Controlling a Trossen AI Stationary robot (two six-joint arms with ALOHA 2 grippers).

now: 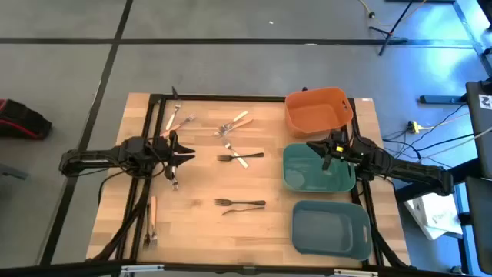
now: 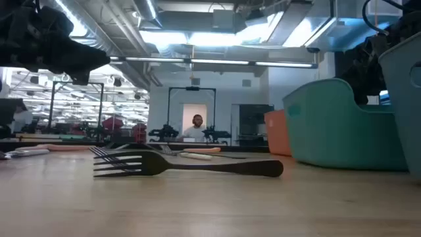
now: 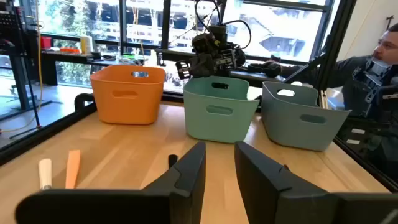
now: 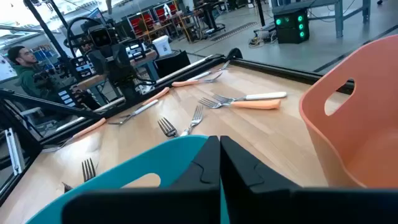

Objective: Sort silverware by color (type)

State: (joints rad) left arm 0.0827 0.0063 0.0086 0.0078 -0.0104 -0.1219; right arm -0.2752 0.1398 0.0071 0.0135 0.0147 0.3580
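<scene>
Several forks lie flat on the wooden table [image 1: 254,238]. A black fork [image 1: 242,204] lies near the middle and shows close in the low view [image 2: 184,164]. Another black fork crosses a pale-handled one [image 1: 240,158]. Orange- and pale-handled forks [image 1: 234,123] lie farther back, and show in the right wrist view [image 4: 249,99]. More forks lie at the far left [image 1: 181,121], below my left gripper [image 1: 175,181] and at the near left [image 1: 151,219]. My left gripper [image 1: 184,154] is open and empty [image 3: 219,174]. My right gripper [image 1: 326,151] is shut over the teal bin's rim [image 4: 219,163].
Three bins stand in a row at the table's right: orange [image 1: 317,110] farthest, teal [image 1: 296,181] in the middle, grey-blue [image 1: 330,228] nearest. A black frame [image 1: 231,98] edges the table. People sit beyond the table [image 3: 379,62], [image 4: 25,62].
</scene>
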